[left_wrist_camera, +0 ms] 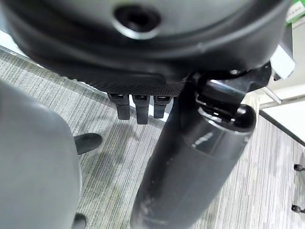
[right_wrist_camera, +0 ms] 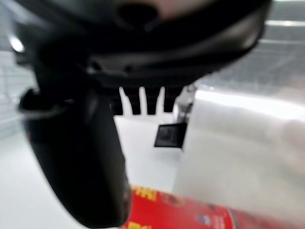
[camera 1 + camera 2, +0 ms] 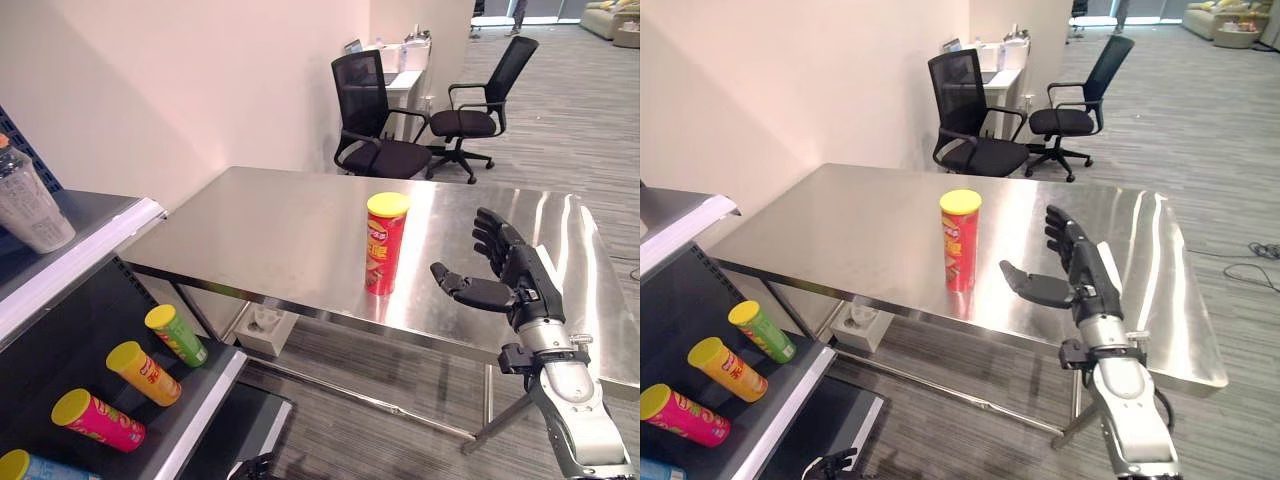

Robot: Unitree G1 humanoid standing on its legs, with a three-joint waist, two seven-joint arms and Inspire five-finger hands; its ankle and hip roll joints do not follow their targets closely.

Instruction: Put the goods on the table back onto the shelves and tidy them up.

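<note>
Right hand point(image 3: 510, 280) raised w/ fingers spread, thumb out, near upright red can point(image 3: 385, 244); apparently not touching.

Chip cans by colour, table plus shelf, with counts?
Red, upright on the table: 1
Green, upright on the shelf: 1
Orange, upright on the shelf: 1
Pink, upright on the shelf: 1
Blue, cut off at the frame edge: 1
Total: 5
</note>
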